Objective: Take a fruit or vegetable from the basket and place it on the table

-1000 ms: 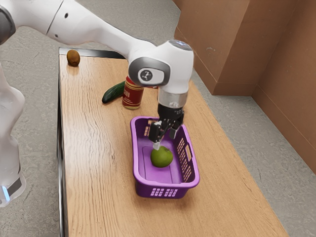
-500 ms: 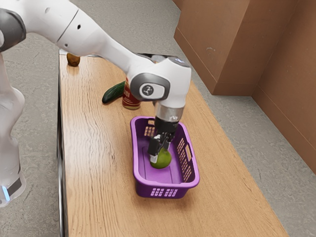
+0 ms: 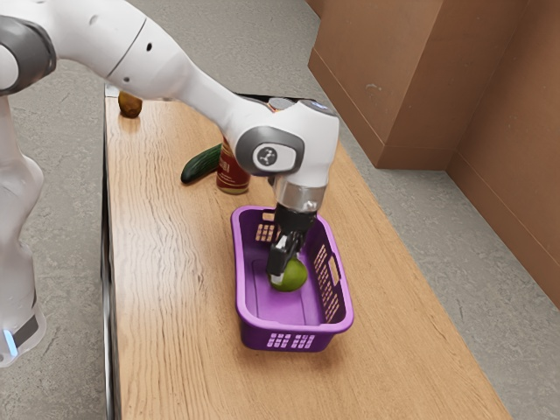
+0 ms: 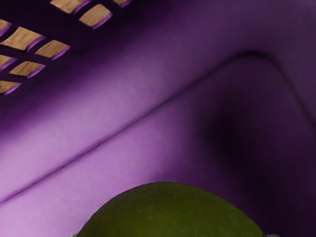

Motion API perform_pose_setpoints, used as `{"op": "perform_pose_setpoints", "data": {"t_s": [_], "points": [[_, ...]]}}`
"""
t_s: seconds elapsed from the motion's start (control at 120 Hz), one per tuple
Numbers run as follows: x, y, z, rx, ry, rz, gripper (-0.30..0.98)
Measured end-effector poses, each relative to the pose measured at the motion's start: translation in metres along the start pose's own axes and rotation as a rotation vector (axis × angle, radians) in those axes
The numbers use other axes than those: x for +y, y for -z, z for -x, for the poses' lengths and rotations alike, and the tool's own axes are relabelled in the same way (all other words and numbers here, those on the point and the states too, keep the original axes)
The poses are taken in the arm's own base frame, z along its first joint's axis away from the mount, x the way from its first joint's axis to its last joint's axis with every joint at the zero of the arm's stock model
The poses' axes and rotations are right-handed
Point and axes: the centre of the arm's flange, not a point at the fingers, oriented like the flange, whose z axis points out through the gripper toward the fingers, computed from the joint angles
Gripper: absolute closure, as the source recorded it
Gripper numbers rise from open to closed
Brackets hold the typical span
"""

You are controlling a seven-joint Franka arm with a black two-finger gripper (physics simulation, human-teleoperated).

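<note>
green fruit pinched inside the basket, ready to lift.
the black two-finger gripper (image 3: 288, 265) seems pinched on the smooth round green fruit (image 3: 290, 276), low in the purple plastic basket (image 3: 294, 328); the next move is best a slow, straight rise, clearing the rim before any sideways travel, since round skin could slip and the walls could snag it, then a low release on the light wood-grained surface (image 3: 171, 289) so it doesn't roll. at the far end, toward the exterior view's left, sits a brown oval fruit (image 3: 129, 105); nearer lie a dark green cucumber (image 3: 202, 164) and a red cylindrical container (image 3: 233, 173). beyond are a speckled grey floor (image 3: 411, 219) and, far right, brown panelled walls (image 3: 385, 83).
</note>
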Motion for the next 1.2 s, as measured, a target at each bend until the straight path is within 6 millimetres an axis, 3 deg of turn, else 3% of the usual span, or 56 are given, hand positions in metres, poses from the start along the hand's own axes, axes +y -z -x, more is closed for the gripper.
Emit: {"op": "perform_pose_setpoints", "data": {"t_s": [0.083, 0.25, 0.417, 0.483, 0.575, 0.65, 0.7, 0.8, 0.858, 0.933, 1.083, 1.2], "points": [[0.001, 0.018, 0.006, -0.01, -0.005, 0.002, 0.47], [-0.031, 0.09, 0.021, -0.015, -0.083, 0.064, 0.46], [-0.059, 0.157, -0.014, 0.013, -0.072, 0.114, 0.34], [-0.071, 0.163, -0.039, 0.043, -0.045, 0.11, 0.27], [-0.086, 0.156, -0.082, 0.081, 0.008, 0.089, 0.24], [-0.096, 0.152, -0.091, 0.102, 0.032, 0.086, 0.24], [-0.111, 0.155, -0.075, 0.107, 0.015, 0.11, 0.24], [-0.132, 0.171, -0.008, 0.1, -0.04, 0.173, 0.23], [-0.133, 0.179, 0.027, 0.088, -0.058, 0.196, 0.23], [-0.132, 0.186, 0.047, 0.078, -0.069, 0.226, 0.23], [-0.106, 0.198, 0.095, 0.053, -0.085, 0.278, 0.23], [-0.066, 0.176, 0.125, 0.078, -0.086, 0.277, 0.23]]}}
